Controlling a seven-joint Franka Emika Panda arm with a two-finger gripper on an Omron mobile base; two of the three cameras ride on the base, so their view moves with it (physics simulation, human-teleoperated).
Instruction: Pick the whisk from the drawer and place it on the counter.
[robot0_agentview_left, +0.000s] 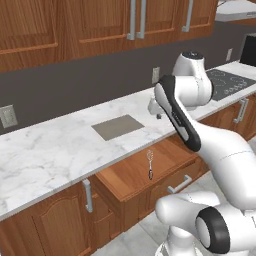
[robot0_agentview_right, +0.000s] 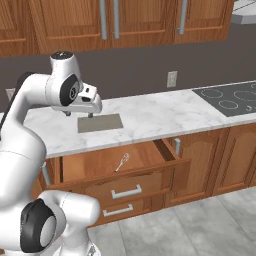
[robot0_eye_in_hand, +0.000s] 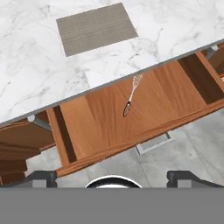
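The whisk (robot0_eye_in_hand: 132, 94) lies in the open drawer (robot0_eye_in_hand: 166, 94); the pincer (robot0_agentview_right: 78, 114) hangs above, wide open and empty.

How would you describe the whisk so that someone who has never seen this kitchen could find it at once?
Start at the white marble counter with its flat grey inset. Just below its front edge a wide wooden drawer stands pulled open. The whisk lies flat on the drawer's floor, the one loose item there: a thin silver wire head on a slim dark handle.
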